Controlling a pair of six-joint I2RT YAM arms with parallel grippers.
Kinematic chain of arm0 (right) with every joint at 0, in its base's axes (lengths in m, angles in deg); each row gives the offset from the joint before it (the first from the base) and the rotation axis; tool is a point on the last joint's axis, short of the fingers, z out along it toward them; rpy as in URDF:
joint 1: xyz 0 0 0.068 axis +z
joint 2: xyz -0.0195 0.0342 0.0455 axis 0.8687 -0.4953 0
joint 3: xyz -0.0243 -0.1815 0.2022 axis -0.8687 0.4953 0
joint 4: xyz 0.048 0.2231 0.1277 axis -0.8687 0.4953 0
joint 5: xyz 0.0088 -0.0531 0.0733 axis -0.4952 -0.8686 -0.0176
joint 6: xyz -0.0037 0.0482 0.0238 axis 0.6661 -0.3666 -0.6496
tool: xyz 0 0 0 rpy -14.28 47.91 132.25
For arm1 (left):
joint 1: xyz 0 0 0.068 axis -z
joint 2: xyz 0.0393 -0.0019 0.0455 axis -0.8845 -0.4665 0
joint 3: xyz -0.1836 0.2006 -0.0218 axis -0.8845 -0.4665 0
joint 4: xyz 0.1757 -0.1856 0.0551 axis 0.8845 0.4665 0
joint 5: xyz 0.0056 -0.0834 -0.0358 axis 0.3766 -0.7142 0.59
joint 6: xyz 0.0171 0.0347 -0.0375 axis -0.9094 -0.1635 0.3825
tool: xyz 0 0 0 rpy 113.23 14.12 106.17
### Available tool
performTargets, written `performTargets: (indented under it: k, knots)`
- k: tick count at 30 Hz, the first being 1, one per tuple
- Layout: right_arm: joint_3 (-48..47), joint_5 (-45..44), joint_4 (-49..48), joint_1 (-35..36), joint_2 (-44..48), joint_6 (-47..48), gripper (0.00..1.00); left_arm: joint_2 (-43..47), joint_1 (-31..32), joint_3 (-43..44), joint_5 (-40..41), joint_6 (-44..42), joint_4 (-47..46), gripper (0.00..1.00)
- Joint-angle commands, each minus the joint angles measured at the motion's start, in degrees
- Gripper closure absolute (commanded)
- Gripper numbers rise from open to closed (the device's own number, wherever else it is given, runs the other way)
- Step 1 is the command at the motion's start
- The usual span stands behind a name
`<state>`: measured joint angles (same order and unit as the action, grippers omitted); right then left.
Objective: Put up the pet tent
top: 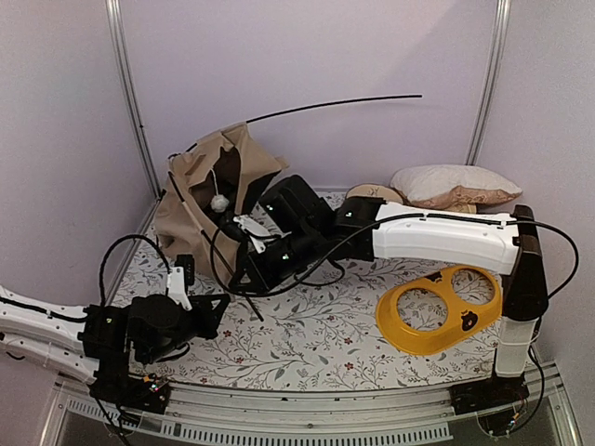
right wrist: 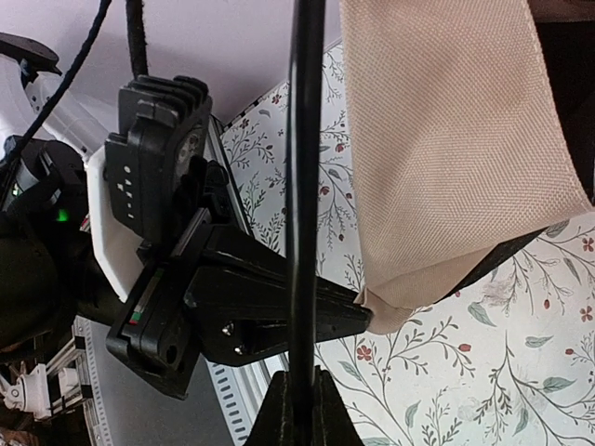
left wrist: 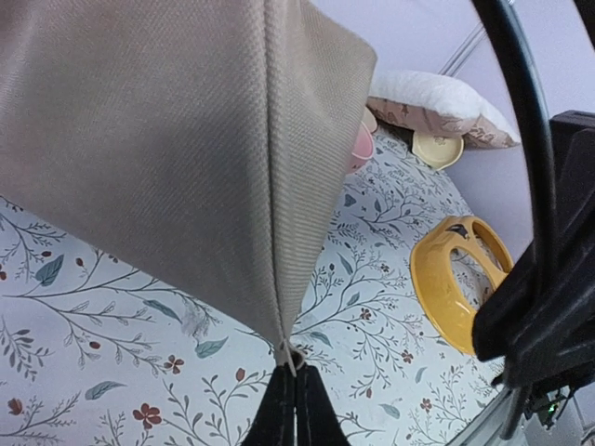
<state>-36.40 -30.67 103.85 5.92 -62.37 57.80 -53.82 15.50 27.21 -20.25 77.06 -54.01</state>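
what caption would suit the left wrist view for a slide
Left end effector pinching a corner of the tan pet tent over the floral table cover

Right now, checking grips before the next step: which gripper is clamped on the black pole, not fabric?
The right gripper: it is shut on the thin black pole. The left gripper pinches a corner of the tan pet tent instead.

Left arm (top: 37, 330) low, left hand (left wrist: 295, 395) pinched shut; right arm (top: 446, 237) stretched across leftward, right hand (right wrist: 302, 395) clamped shut
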Motion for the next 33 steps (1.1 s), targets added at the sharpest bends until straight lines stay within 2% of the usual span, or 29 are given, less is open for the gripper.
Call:
performTargets:
  k: [1,7,13,16,18,22,25,29,33]
  knots:
    - [3.41,-7.08,-15.33,-3.15,3.56,-2.06,1.00,1.96,3.34,-0.16,-5.84,1.63,8.04,1.00]
    - [10.42,-9.88,-24.36,-3.30,6.05,-6.12,1.00,7.05,3.41,-0.12,-13.15,-2.36,9.43,1.00]
    - [8.85,-9.71,-32.70,-3.40,5.47,-8.21,1.00,8.43,4.63,-1.24,-19.19,-2.82,11.74,1.00]
    - [7.39,-9.35,-35.01,-3.40,4.48,-8.75,1.00,7.58,5.43,-1.41,-19.55,-2.70,12.97,1.00]
    - [6.35,-8.95,-34.81,-3.40,3.50,-8.51,1.00,6.79,5.51,-1.11,-17.71,-1.27,15.40,1.00]
    - [5.96,-8.19,-28.95,-3.44,2.97,-8.54,1.00,6.53,5.49,1.37,-8.86,4.74,22.37,1.00]
    - [9.82,-8.06,-27.99,-2.94,4.87,-9.46,1.00,6.59,5.39,4.20,-2.78,7.39,25.05,1.00]
    - [13.83,-8.17,-27.71,-1.66,6.43,-12.36,1.00,6.11,4.92,8.81,2.62,4.32,25.13,1.00]
    - [14.52,-8.52,-27.66,0.10,5.89,-13.80,1.00,4.90,2.17,12.51,3.01,-0.97,23.94,1.00]
